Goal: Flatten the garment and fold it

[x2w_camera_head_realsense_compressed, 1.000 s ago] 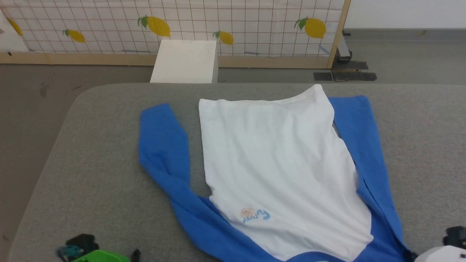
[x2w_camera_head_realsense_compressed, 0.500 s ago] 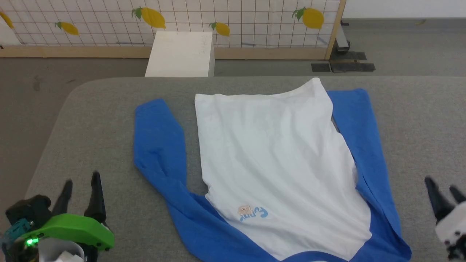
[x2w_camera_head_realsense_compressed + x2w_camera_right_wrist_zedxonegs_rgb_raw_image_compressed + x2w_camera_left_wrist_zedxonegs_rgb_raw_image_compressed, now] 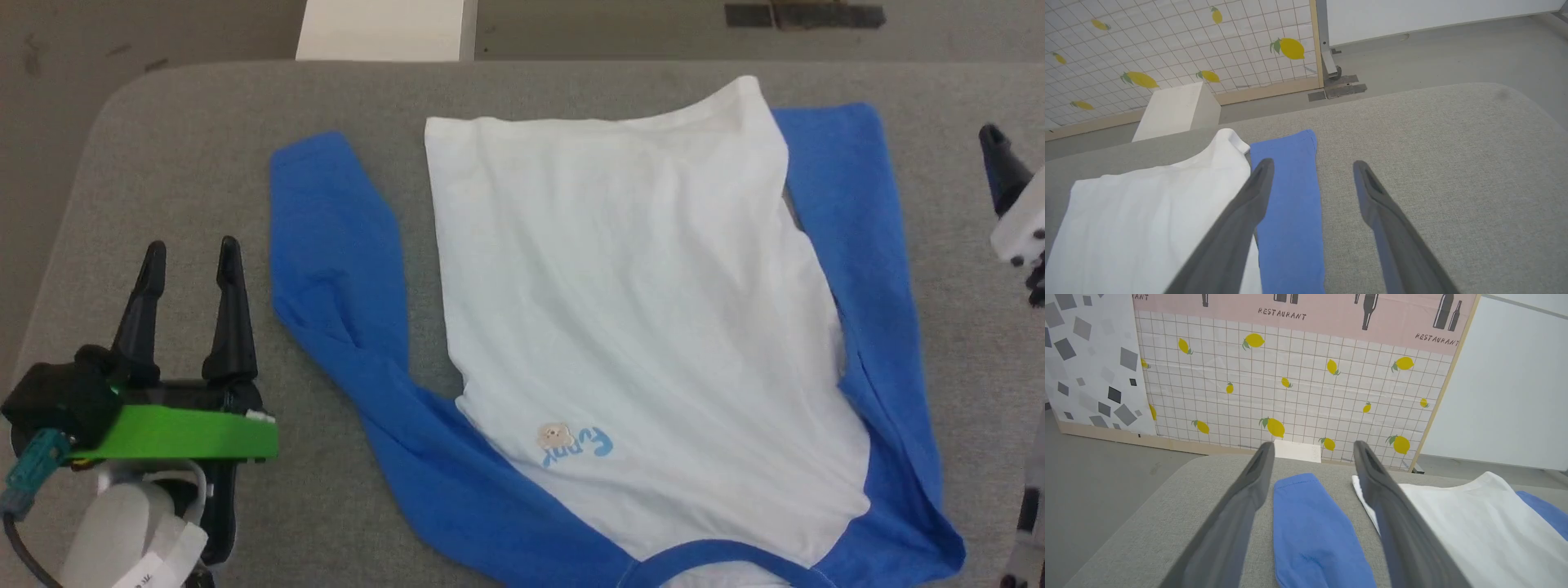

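Garment (image 3: pixel 637 310) lies spread on a grey table (image 3: pixel 204 147). Left gripper (image 3: pixel 192 245) and right gripper (image 3: pixel 1313 164) flank it, fingers apart, empty.

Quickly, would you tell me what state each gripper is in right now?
Left gripper: open, holding nothing.
Right gripper: open, holding nothing.
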`<state>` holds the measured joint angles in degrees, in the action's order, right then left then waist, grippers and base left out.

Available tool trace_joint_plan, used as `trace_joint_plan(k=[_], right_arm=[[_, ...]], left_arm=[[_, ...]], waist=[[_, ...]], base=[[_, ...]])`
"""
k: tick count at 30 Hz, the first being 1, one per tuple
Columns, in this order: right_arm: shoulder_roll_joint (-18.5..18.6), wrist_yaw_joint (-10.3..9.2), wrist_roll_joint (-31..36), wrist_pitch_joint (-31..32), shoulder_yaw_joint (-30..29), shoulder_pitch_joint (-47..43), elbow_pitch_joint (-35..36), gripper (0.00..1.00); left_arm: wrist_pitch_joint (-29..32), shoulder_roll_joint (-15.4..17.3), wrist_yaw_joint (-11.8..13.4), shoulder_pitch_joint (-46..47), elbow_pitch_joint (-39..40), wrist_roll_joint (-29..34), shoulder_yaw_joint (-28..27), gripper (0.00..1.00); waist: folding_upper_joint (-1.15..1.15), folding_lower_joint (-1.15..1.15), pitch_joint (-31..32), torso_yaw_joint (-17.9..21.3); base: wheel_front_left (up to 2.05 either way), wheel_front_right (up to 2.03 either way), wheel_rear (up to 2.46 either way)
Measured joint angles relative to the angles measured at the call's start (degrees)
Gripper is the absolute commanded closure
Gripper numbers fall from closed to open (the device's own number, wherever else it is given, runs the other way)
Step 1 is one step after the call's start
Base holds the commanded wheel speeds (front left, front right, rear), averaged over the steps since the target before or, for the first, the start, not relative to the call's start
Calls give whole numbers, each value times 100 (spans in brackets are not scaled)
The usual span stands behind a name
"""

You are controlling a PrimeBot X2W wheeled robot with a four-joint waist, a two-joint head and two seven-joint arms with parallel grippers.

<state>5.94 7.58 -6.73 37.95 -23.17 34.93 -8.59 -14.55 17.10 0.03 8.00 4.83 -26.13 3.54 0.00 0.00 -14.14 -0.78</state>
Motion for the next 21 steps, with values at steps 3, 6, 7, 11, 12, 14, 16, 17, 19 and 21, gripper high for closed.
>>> trace_joint_plan(k=[3, 6, 7, 11, 12, 14, 16, 17, 19, 21], right_arm=[[113, 0, 436, 247, -68, 566, -349, 0], [147, 0, 799, 415, -216, 979, -625, 0], [165, 0, 956, 477, -266, 1093, -694, 0], [274, 0, 1454, 565, -428, 1399, -881, 0], [296, 0, 1532, 565, -458, 1452, -898, 0], [309, 0, 1682, 565, -502, 1573, -932, 0], [296, 0, 1759, 565, -515, 1671, -973, 0], [289, 1, 1789, 567, -509, 1712, -996, 0], [261, 0, 1826, 613, -500, 1761, -1066, 0], [237, 0, 1908, 698, -447, 1766, -1146, 0]], left_arm=[[-16, -116, -75, 183, 169, 45, -172, 0], [-18, -224, -198, 288, 290, 113, -321, 0], [-18, -260, -246, 297, 331, 180, -357, 0], [-18, -378, -400, 345, 393, 286, -468, 0], [-18, -399, -421, 357, 416, 313, -489, 0], [-18, -439, -480, 397, 479, 357, -542, 0], [-18, -476, -523, 411, 552, 398, -608, 0], [-18, -491, -541, 416, 578, 403, -632, 0], [-18, -533, -580, 429, 612, 433, -666, 0], [-18, -577, -606, 443, 620, 468, -694, 0]], waist=[[0, 0, -337, -78], [0, 1, -670, -176], [0, 1, -787, -214], [0, 1, -1198, -368], [0, 1, -1281, -402], [0, 1, -1470, -482], [0, 1, -1629, -550], [0, 2, -1714, -586], [0, 1, -1850, -643], [0, 1, -1979, -697]], base=[[0, 0, 0], [0, 0, 0], [0, 0, 0], [0, 0, 0], [0, 0, 0], [0, 0, 0], [0, 0, 0], [0, 0, 0], [0, 0, 0], [0, 0, 0]])
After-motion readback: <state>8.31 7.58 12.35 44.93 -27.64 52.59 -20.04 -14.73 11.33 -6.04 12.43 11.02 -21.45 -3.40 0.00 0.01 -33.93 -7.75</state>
